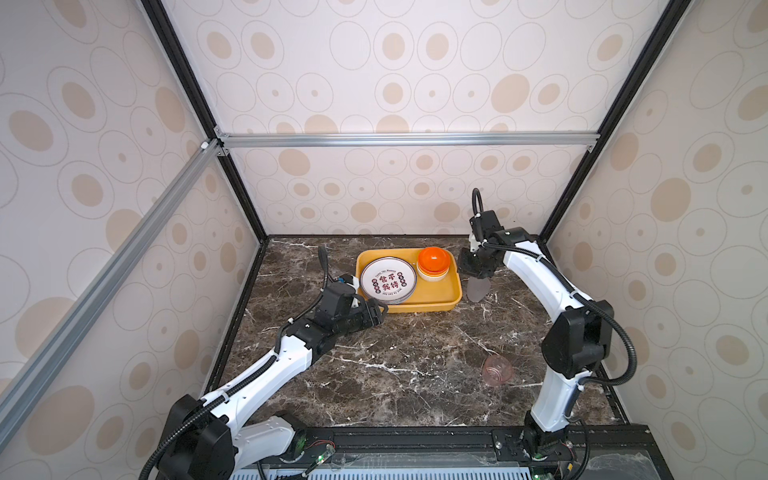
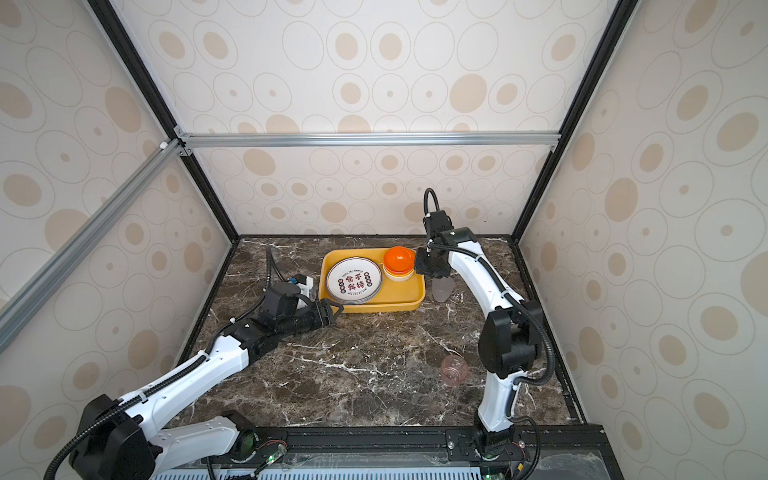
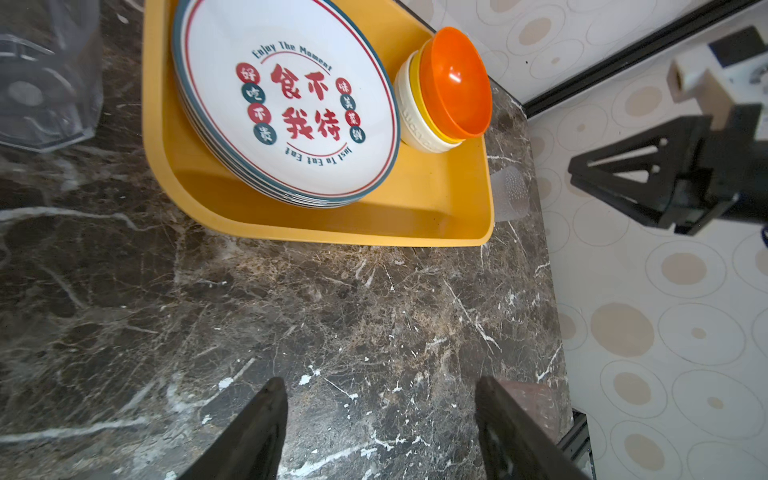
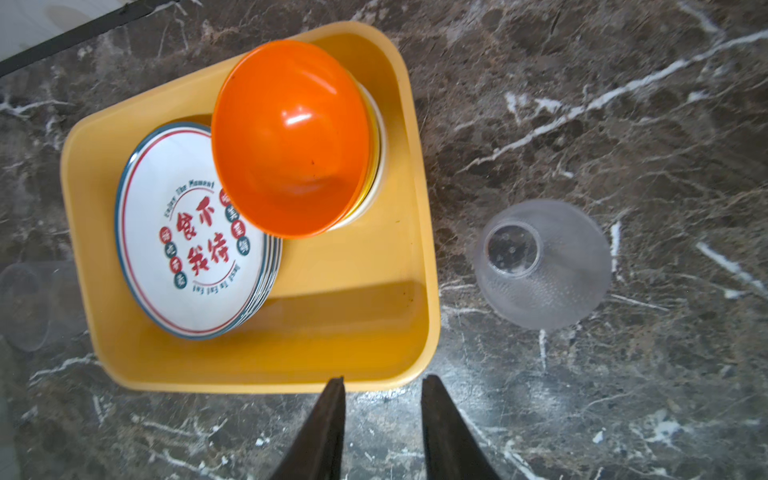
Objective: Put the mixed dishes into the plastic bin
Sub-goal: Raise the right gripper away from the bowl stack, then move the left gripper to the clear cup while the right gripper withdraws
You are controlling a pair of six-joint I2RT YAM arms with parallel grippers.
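Next up: frosted grey translucent plastic cup [image 4: 542, 266], just outside yellow plastic bin [image 4: 332, 324] | looks light, slick, thin-walled: pinch the sidewall gently | right gripper [image 4: 384, 380] jaws parted, empty | left gripper [image 3: 381, 382] jaws wide, empty

My left arm [image 1: 266, 365] stretches low and forward, left gripper [image 3: 381, 381] slanting downward, jaws spread wide, nothing between them. My right arm [image 1: 536, 278] arches up, right gripper [image 4: 384, 378] pointing down, jaws narrowly parted, nothing held.
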